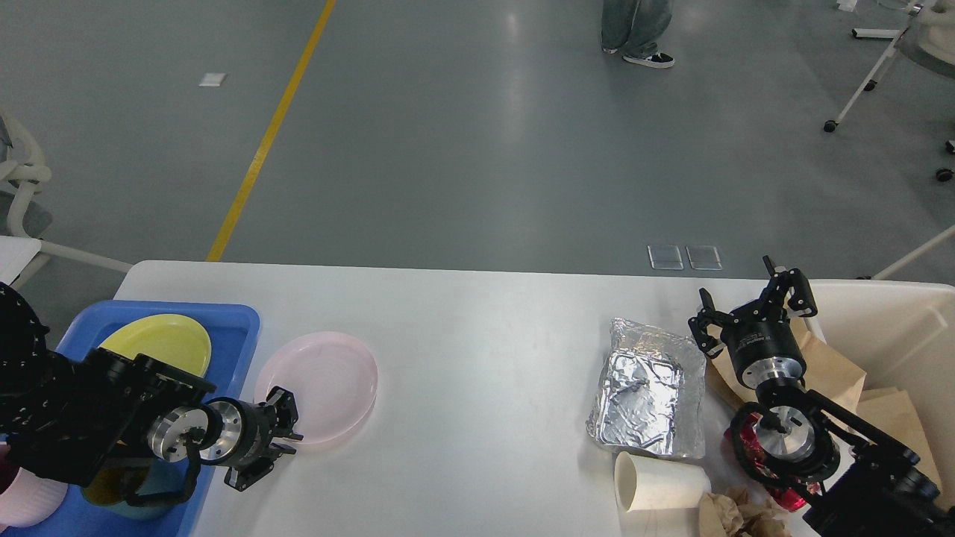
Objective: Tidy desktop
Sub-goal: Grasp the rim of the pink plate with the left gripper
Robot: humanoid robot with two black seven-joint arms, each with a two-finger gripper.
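The left claw (287, 436), fingers nearly shut and empty, sits at the pink plate's (317, 386) lower-left rim; the right claw (753, 306) gapes empty beside the cream bin (895, 328). Across the lower frame, the white counter (477, 328) seems half tidied: foil tray (649, 388), paper cup (656, 485) and plate remain.

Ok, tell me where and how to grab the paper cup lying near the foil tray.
Grip the paper cup across its side wall near the middle, coming from above. It lies on its side on the desktop, mouth leftward, so the rounded wall faces up.
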